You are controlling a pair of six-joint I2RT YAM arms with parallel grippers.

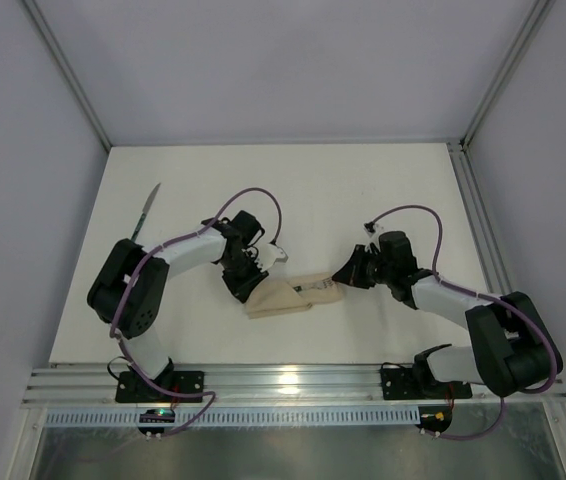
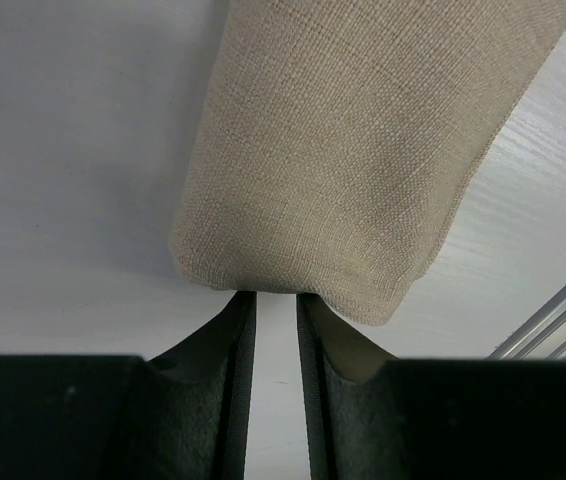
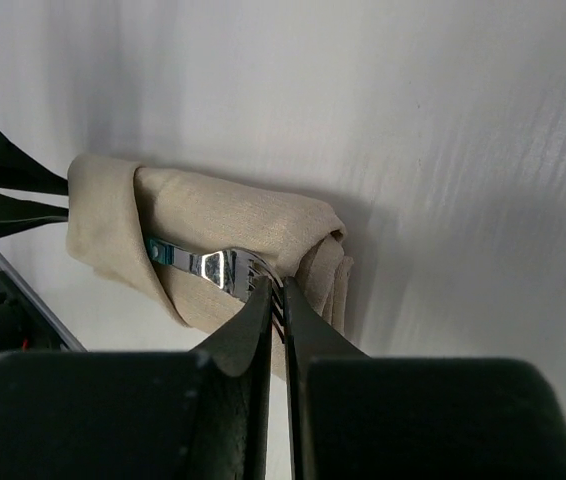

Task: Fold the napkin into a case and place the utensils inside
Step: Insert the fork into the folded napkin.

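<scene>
Beige-tan folded cloth case lies mid-table between both grippers. Right gripper, at the case's right end, is pressed together on the silver tines of the teal-handled fork. The fork's axis runs along the case, handle tucked inside. Left gripper, narrowly parted, meets the opposite end.

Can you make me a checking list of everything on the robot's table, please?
Surface: white table, no spills seen.
Job's things: tan napkin folded mid-table; fork partly tucked inside it; knife lying apart, far left.
Clutter: nothing seen.
Tools: right tool shut on the fork's metal end; left tool at the napkin's other end, fingers narrowly apart, grip unclear.
Cables: purple cables loop off both arms.
Surroundings: grey walls; metal rail at the near edge.
</scene>
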